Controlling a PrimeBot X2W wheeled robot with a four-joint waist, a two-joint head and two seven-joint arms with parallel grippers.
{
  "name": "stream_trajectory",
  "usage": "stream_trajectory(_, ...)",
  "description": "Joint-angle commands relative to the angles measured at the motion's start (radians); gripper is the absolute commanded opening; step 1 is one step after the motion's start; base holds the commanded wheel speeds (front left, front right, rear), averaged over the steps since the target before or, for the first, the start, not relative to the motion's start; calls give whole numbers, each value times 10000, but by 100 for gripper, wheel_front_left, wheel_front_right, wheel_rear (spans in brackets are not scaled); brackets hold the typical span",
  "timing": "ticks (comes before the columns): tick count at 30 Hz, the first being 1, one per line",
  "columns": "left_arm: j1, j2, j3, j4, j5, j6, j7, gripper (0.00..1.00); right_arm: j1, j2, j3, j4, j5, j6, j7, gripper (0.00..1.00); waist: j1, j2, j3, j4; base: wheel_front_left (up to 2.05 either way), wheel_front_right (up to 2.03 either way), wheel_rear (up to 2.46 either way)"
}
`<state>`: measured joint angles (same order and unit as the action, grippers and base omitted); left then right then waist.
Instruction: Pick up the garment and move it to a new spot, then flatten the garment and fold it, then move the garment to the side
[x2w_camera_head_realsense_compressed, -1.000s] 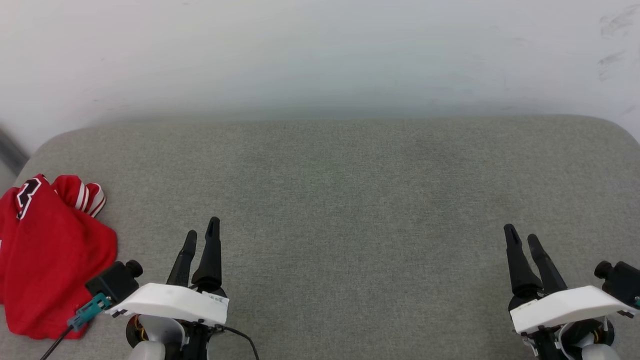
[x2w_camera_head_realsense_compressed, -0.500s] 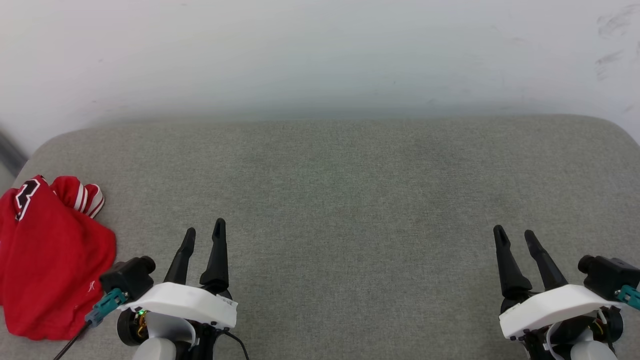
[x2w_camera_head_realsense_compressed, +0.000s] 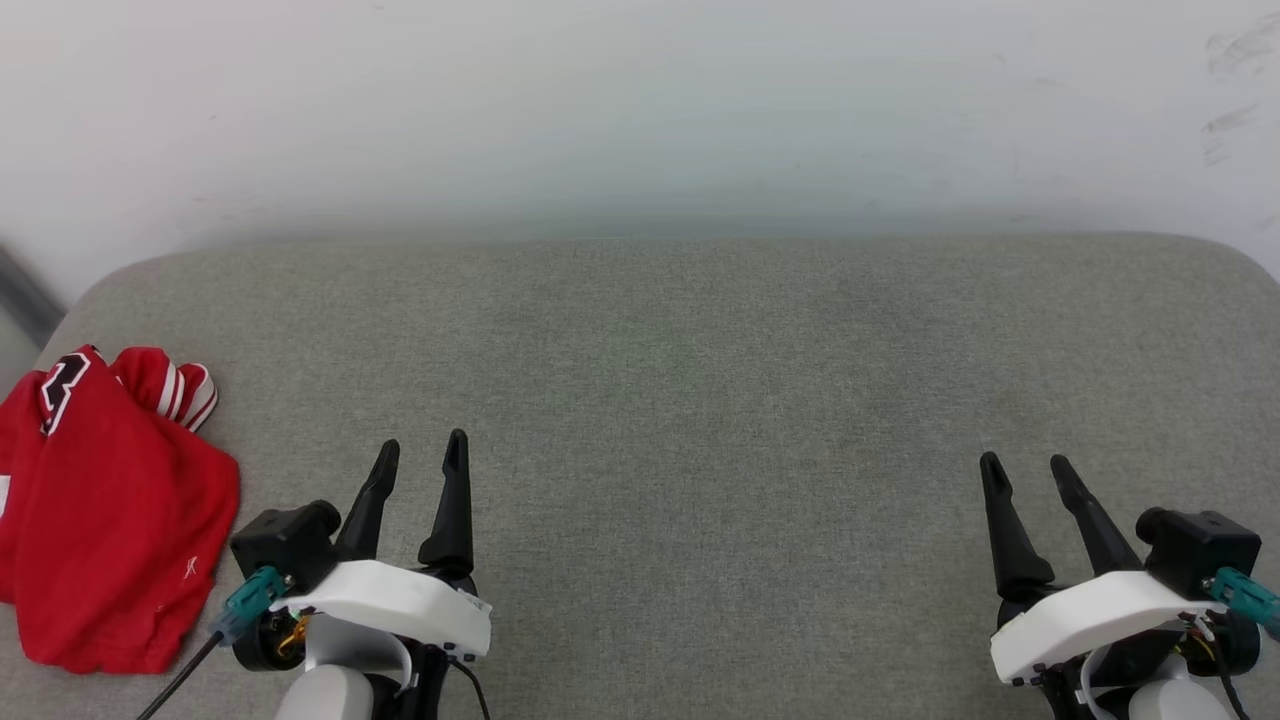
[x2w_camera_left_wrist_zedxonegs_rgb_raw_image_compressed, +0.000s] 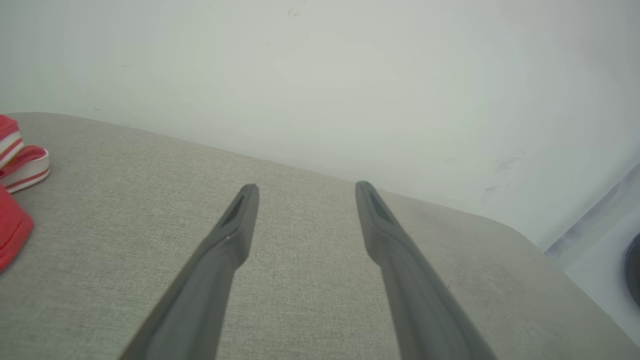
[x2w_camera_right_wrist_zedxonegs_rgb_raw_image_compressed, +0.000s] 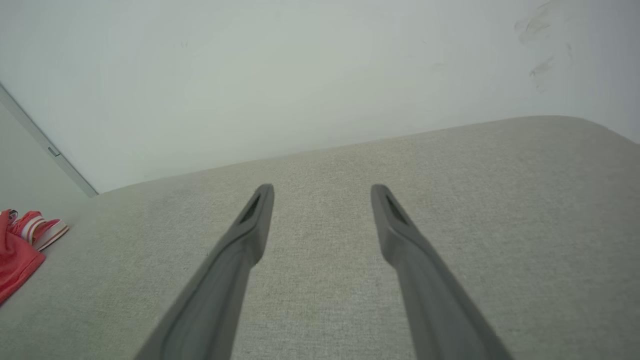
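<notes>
The garment (x2w_camera_head_realsense_compressed: 110, 510), a red jersey with striped trim and a black white-outlined number, lies folded at the far left edge of the grey cushioned surface (x2w_camera_head_realsense_compressed: 680, 380). Its striped trim (x2w_camera_left_wrist_zedxonegs_rgb_raw_image_compressed: 20, 160) peeks in at the left of the left wrist view, and the garment (x2w_camera_right_wrist_zedxonegs_rgb_raw_image_compressed: 20, 245) also sits at the left edge of the right wrist view. My left gripper (x2w_camera_head_realsense_compressed: 422, 450) hovers open just right of the garment, nothing between its fingers. My right gripper (x2w_camera_head_realsense_compressed: 1025, 465) stands open and empty at the lower right.
A pale wall (x2w_camera_head_realsense_compressed: 640, 110) rises directly behind the surface. The surface's corners are rounded, and a dark strip (x2w_camera_head_realsense_compressed: 20, 290) runs along the wall at the far left.
Both arms shifted a little: the left gripper moved slightly right and its wrist turned, and the right gripper moved slightly left. The garment lies as before, apart from a small camera shift.
</notes>
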<state>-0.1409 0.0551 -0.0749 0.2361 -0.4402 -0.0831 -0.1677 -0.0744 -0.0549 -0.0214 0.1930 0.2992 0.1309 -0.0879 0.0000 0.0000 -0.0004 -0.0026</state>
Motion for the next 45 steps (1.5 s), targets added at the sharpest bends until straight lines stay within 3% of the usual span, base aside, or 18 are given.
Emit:
stream_trajectory(1, -171, 59, -37, -39, 302, 50, -92, 100, -87, 25, -14, -85, -313, -2, -70, 100, 0, 0, -1, -1, 0, 0, 0)
stream_trajectory(24, -293, -6, -293, 258, 1926, 167, -596, 100, -94, 53, -83, 160, -1489, -3, -323, 100, 0, 0, 15, -23, 0, 0, 0)
stream_trajectory(45, -370, -50, -484, 782, 2610, 325, -1003, 100, -77, 58, -84, 175, -2493, -5, -457, 100, 0, 0, -5, -45, 0, 0, 0)
